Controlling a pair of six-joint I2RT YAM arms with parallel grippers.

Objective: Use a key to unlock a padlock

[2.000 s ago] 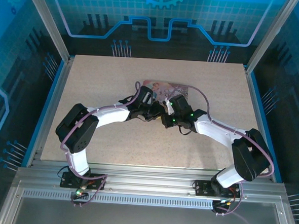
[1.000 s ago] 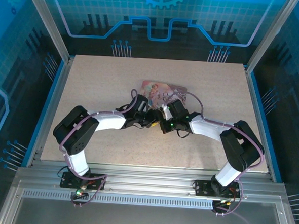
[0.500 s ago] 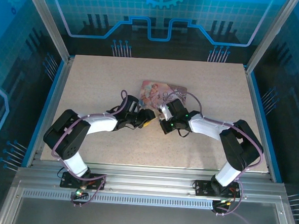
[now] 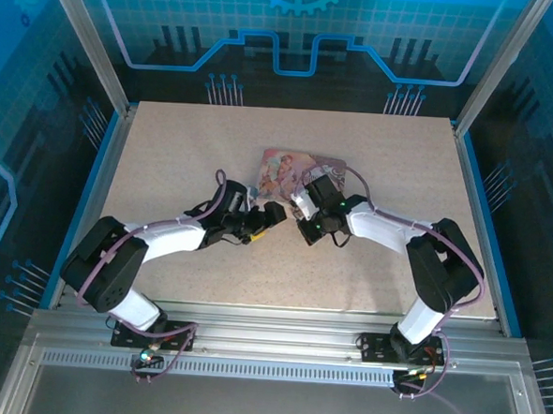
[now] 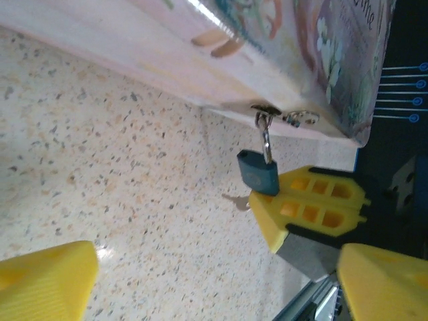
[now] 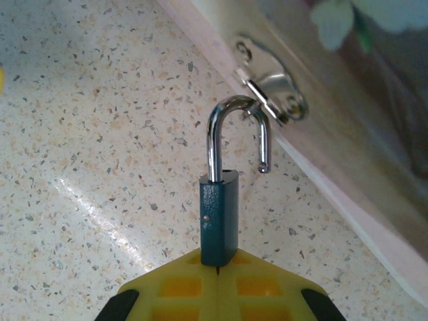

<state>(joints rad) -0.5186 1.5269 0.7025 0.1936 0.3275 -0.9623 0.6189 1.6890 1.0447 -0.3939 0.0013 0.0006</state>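
Observation:
The padlock (image 6: 219,217) is a small teal block with a silver shackle. The shackle stands swung open, its free end out of the body, and is still hooked through the metal hasp (image 6: 271,90) on the pink picture-printed box (image 4: 288,165). My right gripper (image 6: 219,271) is shut on the padlock's lower end. In the left wrist view the padlock (image 5: 258,172) hangs from the box edge against the right gripper's yellow fingers (image 5: 311,210). A small grey key (image 5: 235,200) pokes out beside that fingertip, low over the table. My left gripper (image 5: 214,284) stands wide open and holds nothing, a little left of the padlock.
The speckled beige table (image 4: 168,144) stretches all around the box. Both arms (image 4: 171,238) meet near the table's middle, just in front of the box. Metal frame posts and blue panels wall the table's sides and back.
My left gripper has opened wide and drawn back to the left, away from the padlock. The right gripper has kept its hold, sinking lower toward the table.

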